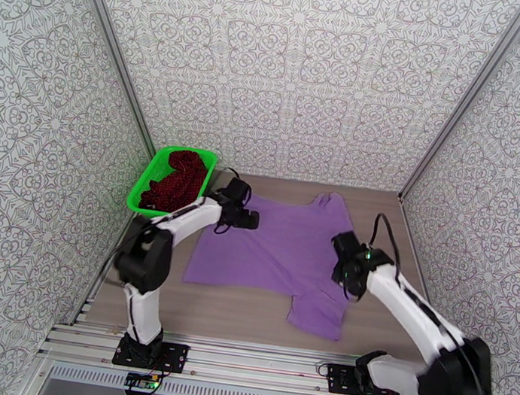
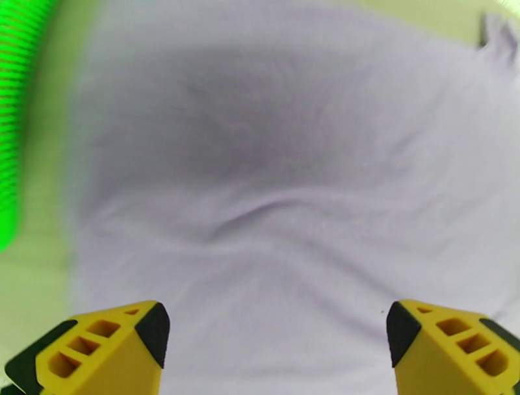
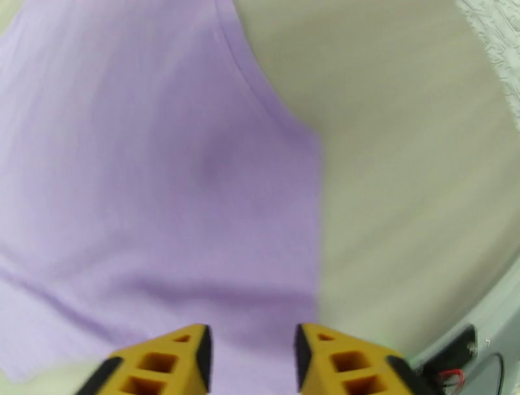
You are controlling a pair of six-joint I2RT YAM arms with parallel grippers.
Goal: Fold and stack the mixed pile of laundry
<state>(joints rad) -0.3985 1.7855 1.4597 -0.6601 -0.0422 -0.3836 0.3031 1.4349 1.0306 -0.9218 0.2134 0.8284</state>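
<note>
The lavender T-shirt point(image 1: 276, 249) lies spread flat on the table, one sleeve pointing toward the near edge. The dark red speckled garment point(image 1: 178, 181) sits bunched inside the green basket point(image 1: 142, 188). My left gripper point(image 1: 246, 217) hovers over the shirt's far-left corner; in the left wrist view its jaws point(image 2: 273, 338) stand wide open above smooth purple cloth point(image 2: 292, 195), holding nothing. My right gripper point(image 1: 344, 256) is over the shirt's right edge. In the right wrist view it point(image 3: 252, 357) is narrowly open, with the shirt point(image 3: 162, 182) lying flat below the gap.
The green basket stands at the table's far-left corner, and its rim point(image 2: 13, 130) shows at the left of the left wrist view. Patterned walls enclose three sides. Bare wooden table point(image 3: 403, 162) lies right of the shirt. A metal rail point(image 1: 240, 359) runs along the near edge.
</note>
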